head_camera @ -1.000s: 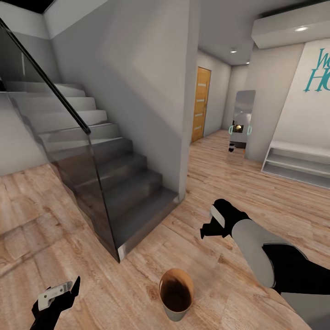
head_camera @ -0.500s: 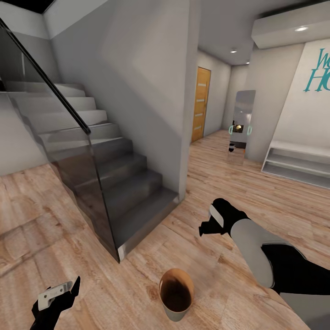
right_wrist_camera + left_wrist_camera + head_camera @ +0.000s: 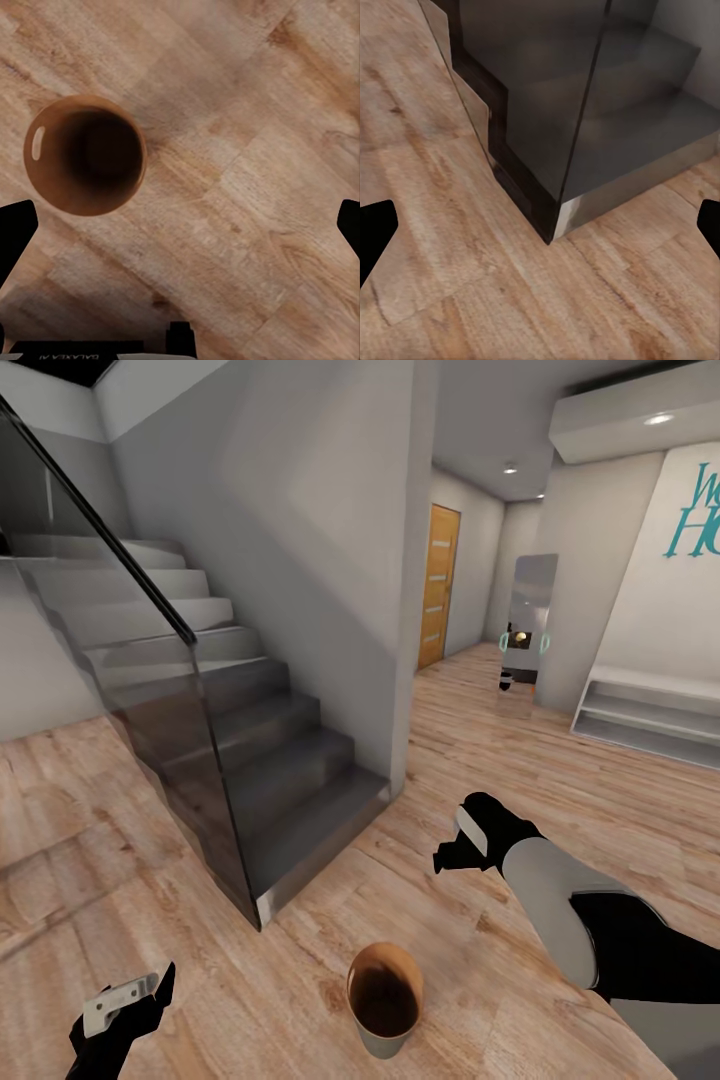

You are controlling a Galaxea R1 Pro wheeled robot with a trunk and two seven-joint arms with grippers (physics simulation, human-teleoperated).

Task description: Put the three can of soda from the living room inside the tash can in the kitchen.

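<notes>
Since the earlier frames, nothing in the scene has shifted apart from a slight drift of the right end effector [image 3: 447, 857] toward 9 o'clock; the camera has shifted slightly.

Right end effector: raised above the wood plank floor [image 3: 90, 880], at about 1 o'clock from the tash can [image 3: 384, 1000]. Its wrist view shows two dark fingertips [image 3: 15, 236] set wide apart at opposite edges, so it stands open and carries nothing.

Left end effector [image 3: 130, 1000]: low in the head view at about 7 o'clock, over bare floor. Its fingertips [image 3: 373, 232] are likewise spread wide, open and unloaded, and point toward the base corner of the staircase [image 3: 260, 770].

Tash can: upright on the floor, near 6 o'clock in the head view, copper-brown interior visible [image 3: 85, 154]. No contents can be made out inside.

At 1 o'clock, a hallway runs to an orange door [image 3: 438, 588] and a standing mirror [image 3: 525, 630].
</notes>
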